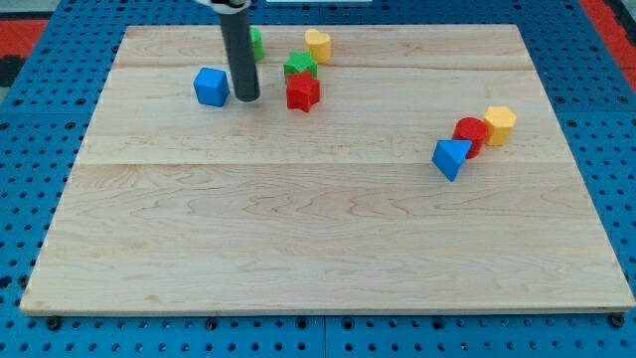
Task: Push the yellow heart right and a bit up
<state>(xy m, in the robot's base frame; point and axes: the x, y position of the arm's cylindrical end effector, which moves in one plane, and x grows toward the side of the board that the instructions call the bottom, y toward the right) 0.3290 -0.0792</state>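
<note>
Rod tip in motion left of the yellow heart, no contact made.

The tip (246, 99) moved over the wooden board (328, 249) just right of the blue cube (211, 87), with a green block (255, 42) partly hidden behind the rod. The arm carried no fingers, only the bare rod. The yellow heart (318, 44) sat near the view's top, touching or nearly touching the green star (300, 66) above the red star (302, 92). Being to the heart's lower left probably suited a rightward, slightly upward shove. A blue triangular block (451, 157), red cylinder (471, 133) and yellow hexagonal block (500, 123) clustered well apart, at the view's right.
</note>
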